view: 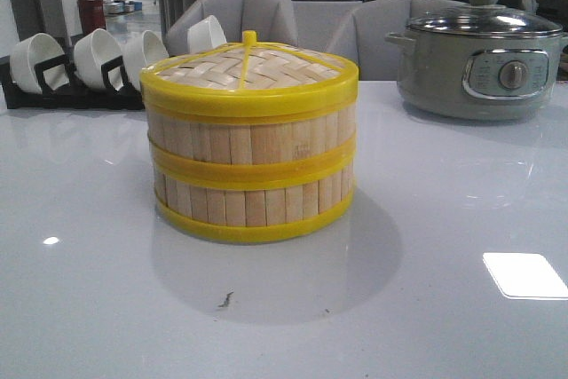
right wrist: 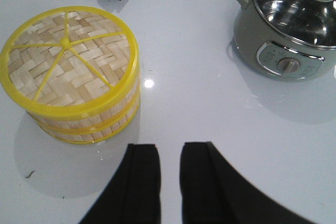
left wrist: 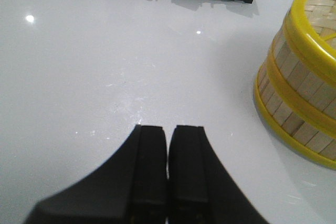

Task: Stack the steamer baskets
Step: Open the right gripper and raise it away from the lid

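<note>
The two steamer baskets stand stacked in the middle of the white table, the upper basket (view: pixel 253 142) on the lower basket (view: pixel 253 204). The woven bamboo lid (view: pixel 248 68) with its yellow rim and knob sits on top. The stack also shows in the left wrist view (left wrist: pixel 296 93) and in the right wrist view (right wrist: pixel 97 121). My left gripper (left wrist: pixel 168 128) is shut and empty over bare table, apart from the stack. My right gripper (right wrist: pixel 169 146) is open by a small gap and empty, well away from the stack. Neither gripper shows in the front view.
A grey electric pot (view: pixel 479 59) with a glass lid stands at the back right, and it also shows in the right wrist view (right wrist: pixel 286 30). A black rack with white cups (view: pixel 80 64) stands at the back left. Grey chairs (view: pixel 240 11) stand behind the table.
</note>
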Available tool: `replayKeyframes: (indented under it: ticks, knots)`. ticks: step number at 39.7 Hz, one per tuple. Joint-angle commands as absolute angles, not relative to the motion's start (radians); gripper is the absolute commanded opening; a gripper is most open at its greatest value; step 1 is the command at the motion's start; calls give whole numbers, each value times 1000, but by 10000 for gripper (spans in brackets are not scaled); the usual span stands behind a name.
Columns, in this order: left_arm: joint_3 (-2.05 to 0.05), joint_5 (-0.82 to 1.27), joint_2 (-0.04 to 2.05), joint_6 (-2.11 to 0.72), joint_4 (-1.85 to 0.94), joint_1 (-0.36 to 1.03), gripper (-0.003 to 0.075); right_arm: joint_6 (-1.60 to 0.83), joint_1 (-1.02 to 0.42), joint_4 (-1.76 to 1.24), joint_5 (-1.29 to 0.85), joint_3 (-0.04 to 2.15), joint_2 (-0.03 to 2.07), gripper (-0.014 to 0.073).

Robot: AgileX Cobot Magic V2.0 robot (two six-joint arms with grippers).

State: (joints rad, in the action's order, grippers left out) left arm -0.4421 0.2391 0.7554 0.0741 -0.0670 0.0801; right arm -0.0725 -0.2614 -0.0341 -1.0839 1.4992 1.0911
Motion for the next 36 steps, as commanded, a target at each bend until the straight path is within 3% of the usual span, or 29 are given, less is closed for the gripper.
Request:
replayKeyframes:
  ticks: [1,23,36]
  knots:
    - [-470,155,754,78,-70,78,85,-67,-255,-19,-974,1436,985,245]
    - [-470,153,754,78,-70,78,85,-38,-255,-17,-803,910,664,245]
    - [-470,153,754,78,-68,78,85,-38,-255,-14,-723,847,646,245]
